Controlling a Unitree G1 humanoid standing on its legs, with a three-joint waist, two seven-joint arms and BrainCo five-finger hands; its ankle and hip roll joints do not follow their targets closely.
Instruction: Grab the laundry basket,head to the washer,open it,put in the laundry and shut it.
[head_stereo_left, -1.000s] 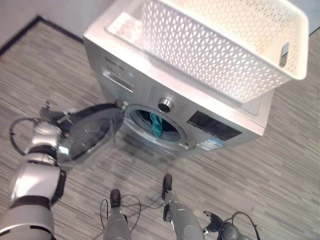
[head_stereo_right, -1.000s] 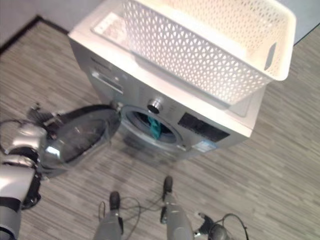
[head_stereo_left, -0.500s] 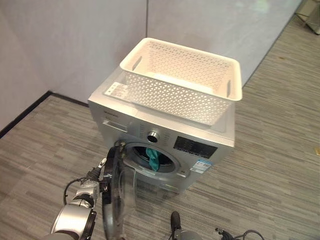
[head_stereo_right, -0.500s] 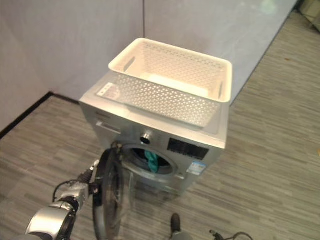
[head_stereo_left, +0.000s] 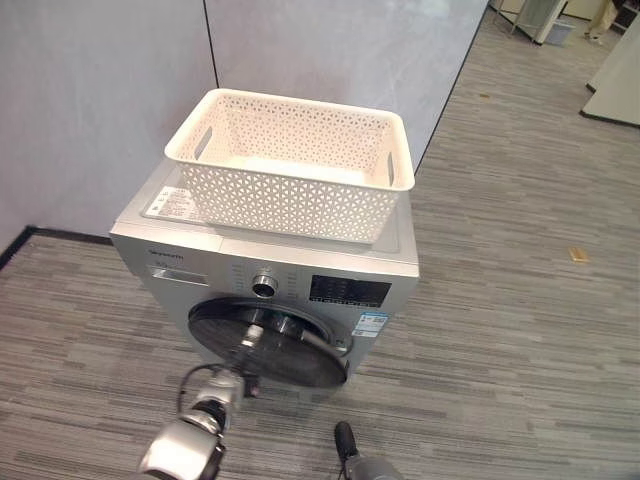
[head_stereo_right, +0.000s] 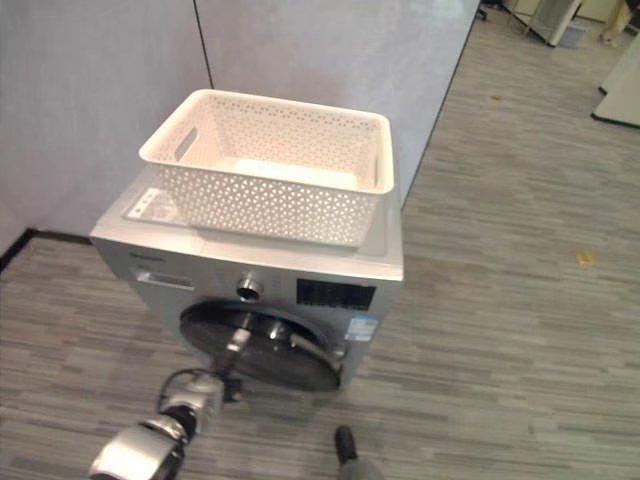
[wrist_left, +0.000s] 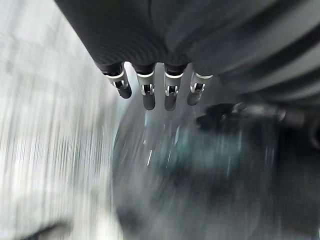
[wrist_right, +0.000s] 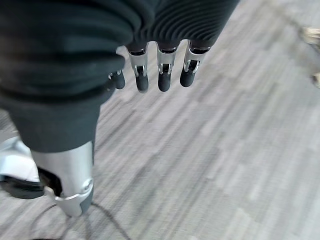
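Shutting step: left robot hand (head_stereo_left: 246, 345), fingers straight, against washer door (head_stereo_left: 268, 342), lower centre; needs final push.

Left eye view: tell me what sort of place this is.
Probably an office or lab space set up for testing, not a home laundry room: a washer stands alone on striped grey carpet against plain partition walls, with a white basket on top.

1. Washer (head_stereo_left: 200, 262): silver, backed near the grey wall (head_stereo_left: 100, 80).
2. Washer door (head_stereo_left: 268, 343): lies over the drum opening, with the left robot hand (head_stereo_left: 247, 345) at it.
3. Laundry basket (head_stereo_left: 290, 165): occupies most of the washer top.
4. Floor (head_stereo_left: 520, 300): open to the washer's right and front.
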